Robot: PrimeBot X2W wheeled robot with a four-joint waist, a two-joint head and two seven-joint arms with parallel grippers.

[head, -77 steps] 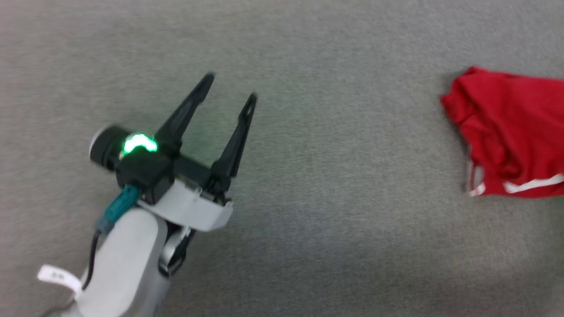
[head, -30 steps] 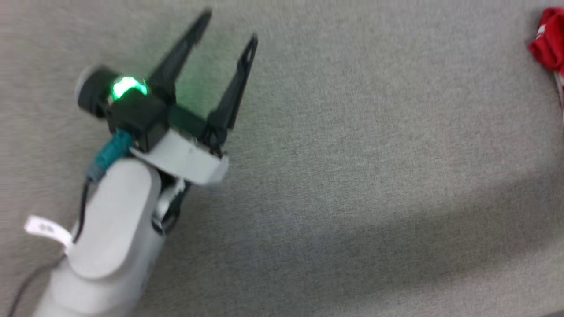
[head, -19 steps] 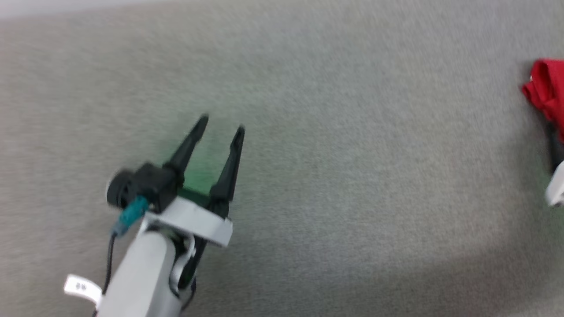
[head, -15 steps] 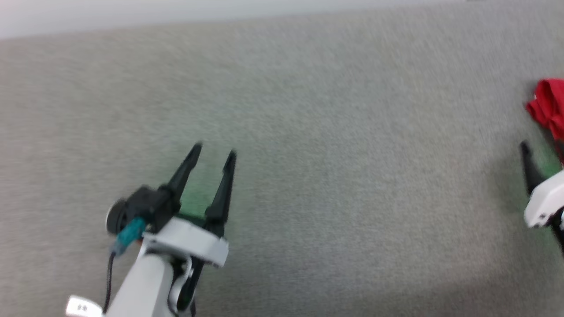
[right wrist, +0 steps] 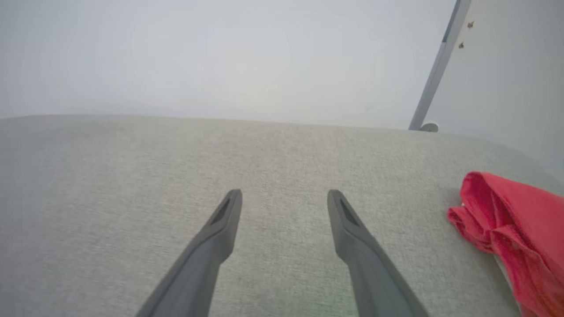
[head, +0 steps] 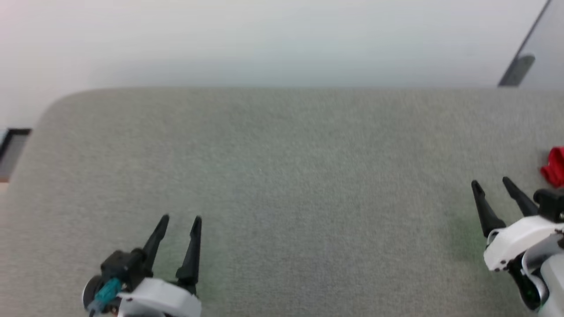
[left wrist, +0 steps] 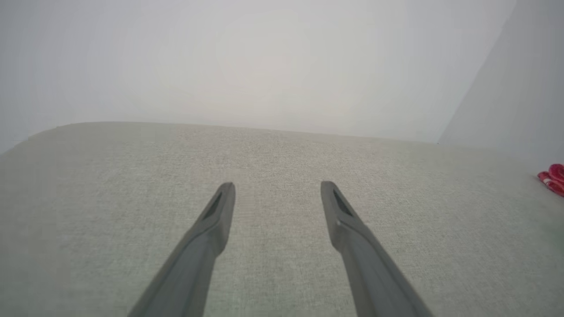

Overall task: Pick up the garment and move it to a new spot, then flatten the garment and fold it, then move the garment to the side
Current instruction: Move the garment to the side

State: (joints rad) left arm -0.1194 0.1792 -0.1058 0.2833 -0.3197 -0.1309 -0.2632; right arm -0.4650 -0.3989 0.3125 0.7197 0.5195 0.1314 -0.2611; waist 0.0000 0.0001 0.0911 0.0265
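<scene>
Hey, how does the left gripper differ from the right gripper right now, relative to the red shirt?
The right gripper is close to the garment, on the right side of the grey surface; the left gripper is far across it. In the right gripper's wrist view the garment looms large; in the left gripper's it is a red sliver at the edge. Both are open and hold nothing.

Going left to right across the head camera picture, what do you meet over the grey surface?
left gripper, open → right gripper, open → red garment at the right edge
</scene>
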